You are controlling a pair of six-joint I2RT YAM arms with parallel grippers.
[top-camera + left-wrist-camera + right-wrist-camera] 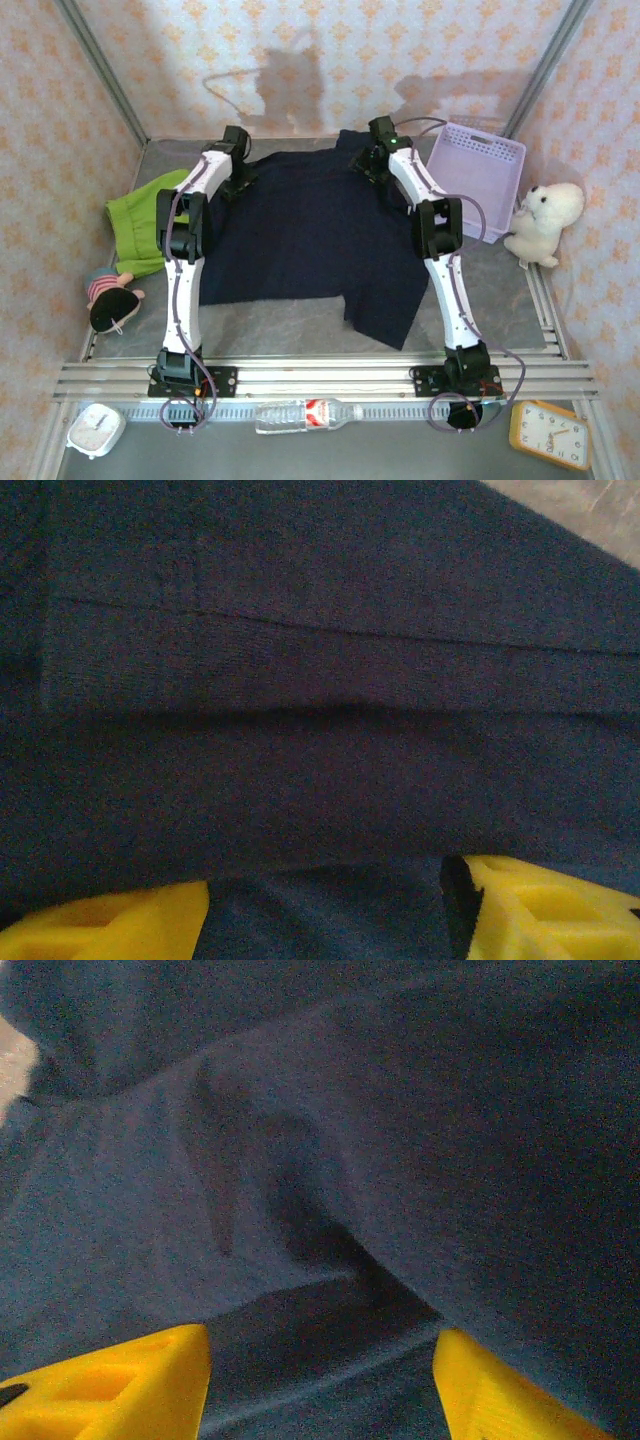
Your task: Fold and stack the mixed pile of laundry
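The navy garment (300,235) is lying spread across the middle of the table (300,330), reaching towards the back edge, while the lime-green garment (140,215) is sitting bunched at the left edge. The left gripper (325,905) and right gripper (322,1365) are resting at the navy cloth's far side, jaws standing apart with nothing clamped. The knit is looking soft, light and limp, likely sagging when lifted, so pinching its two far corners is seeming wisest. The wrist cameras are showing a stitched seam and wrinkles, while the overhead camera is giving the whole outline
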